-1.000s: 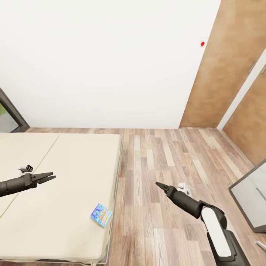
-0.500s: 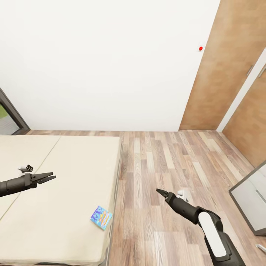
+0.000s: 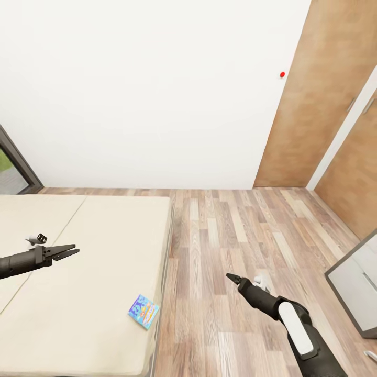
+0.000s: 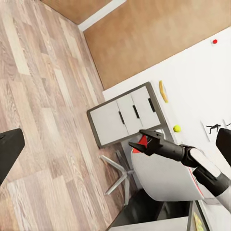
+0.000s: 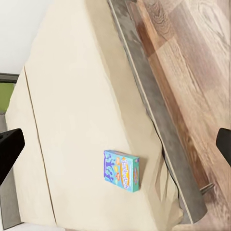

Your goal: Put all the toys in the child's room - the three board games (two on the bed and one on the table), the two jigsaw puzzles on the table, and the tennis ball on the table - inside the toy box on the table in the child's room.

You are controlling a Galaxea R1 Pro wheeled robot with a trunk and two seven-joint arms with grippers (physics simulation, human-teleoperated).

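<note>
1. The small blue-cyan board game [image 3: 143, 310] lies flat on the bed [image 3: 94, 246], close to the mattress edge that borders the wood floor [image 3: 235, 230].

2. The right gripper [image 3: 232, 278] hangs over the floor, off the bed. From it, the game lies across the bed's dark frame, lower and to the robot's left. In the head view its tips seem to meet in a single point, but it is open and empty.

3. The right wrist view has the board game [image 5: 121, 170] ahead of that gripper, between the two dark fingertips at the frame's sides. So the gripper already points roughly at the game, though well apart from it.

4. The left gripper [image 3: 67, 252] hovers over the middle of the mattress, its jaws slightly parted and holding nothing. The game lies nearer the robot than this gripper and to the robot's right, toward the bed's floor-side edge.

5. The game's long axis runs at a slant to the bed edge.

6. Judging by the gap alone, the two arms are about equally far, but the right one is better aimed, so it seems the likelier to reach.
</note>
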